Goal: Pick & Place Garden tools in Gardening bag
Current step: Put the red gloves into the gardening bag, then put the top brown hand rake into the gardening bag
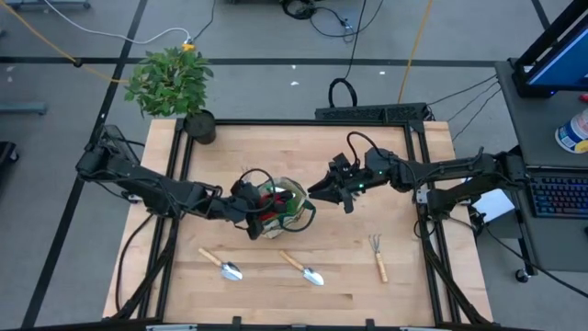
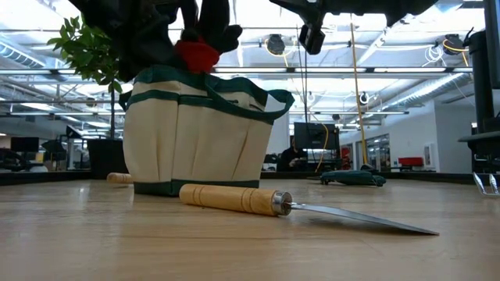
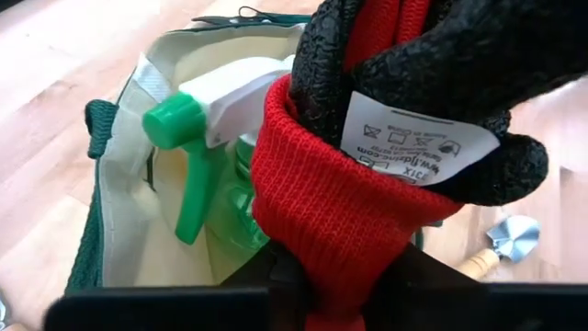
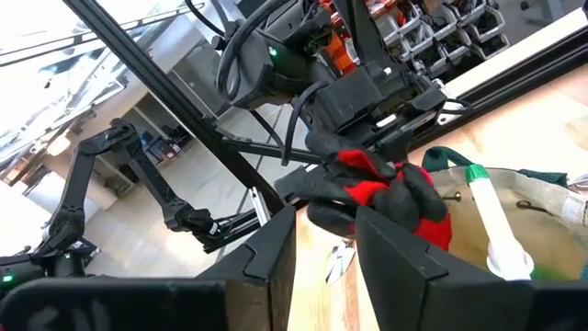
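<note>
Gloves [image 3: 367,184] are clamped in the left gripper [image 1: 260,216] over the bag [image 1: 292,200], above the spray bottle [image 3: 207,156]. Released off-centre, they could catch the rim and spill. The right gripper [image 1: 333,190] hovers nearby, slightly parted, empty.

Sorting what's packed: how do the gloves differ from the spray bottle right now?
The gloves are red and black, soft, clamped in the left gripper above the bag. The spray bottle is green and white, hard plastic, already inside the bag with nothing gripping it. Both are at the bag's mouth.
</note>
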`<state>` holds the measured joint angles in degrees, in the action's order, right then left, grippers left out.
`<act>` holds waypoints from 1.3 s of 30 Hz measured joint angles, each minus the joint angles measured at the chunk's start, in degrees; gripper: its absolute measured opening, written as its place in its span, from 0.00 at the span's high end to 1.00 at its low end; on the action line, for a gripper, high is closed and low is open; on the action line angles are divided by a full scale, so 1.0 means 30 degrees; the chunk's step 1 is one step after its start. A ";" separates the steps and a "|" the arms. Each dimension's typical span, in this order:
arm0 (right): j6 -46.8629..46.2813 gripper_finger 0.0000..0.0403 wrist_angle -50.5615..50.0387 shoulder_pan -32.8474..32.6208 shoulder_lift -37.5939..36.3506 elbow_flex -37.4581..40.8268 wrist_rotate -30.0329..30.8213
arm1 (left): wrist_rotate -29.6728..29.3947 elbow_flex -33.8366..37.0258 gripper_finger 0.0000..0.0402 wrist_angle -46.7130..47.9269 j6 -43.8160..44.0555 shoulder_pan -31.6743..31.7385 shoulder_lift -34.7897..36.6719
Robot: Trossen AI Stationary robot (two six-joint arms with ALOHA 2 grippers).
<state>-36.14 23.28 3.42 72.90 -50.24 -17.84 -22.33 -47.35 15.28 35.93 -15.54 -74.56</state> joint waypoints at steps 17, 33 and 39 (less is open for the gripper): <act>-0.0058 0.74 -0.0003 0.0000 0.0000 0.0000 0.0004 | 0.0632 0.0007 0.52 -0.0158 0.1058 0.0012 0.0845; -0.0014 0.74 -0.0003 -0.0014 0.0000 0.0000 -0.0085 | 0.0671 0.0007 0.47 -0.0120 -0.0953 -0.0002 0.2217; 0.0727 0.74 -0.0894 0.0083 -0.0171 0.0000 -0.0214 | 0.1496 0.0007 0.47 0.1177 0.0020 -0.0011 0.4295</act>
<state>-33.96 20.60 3.67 72.39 -50.24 -18.48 -17.85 -47.33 18.81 35.99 -15.58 -61.68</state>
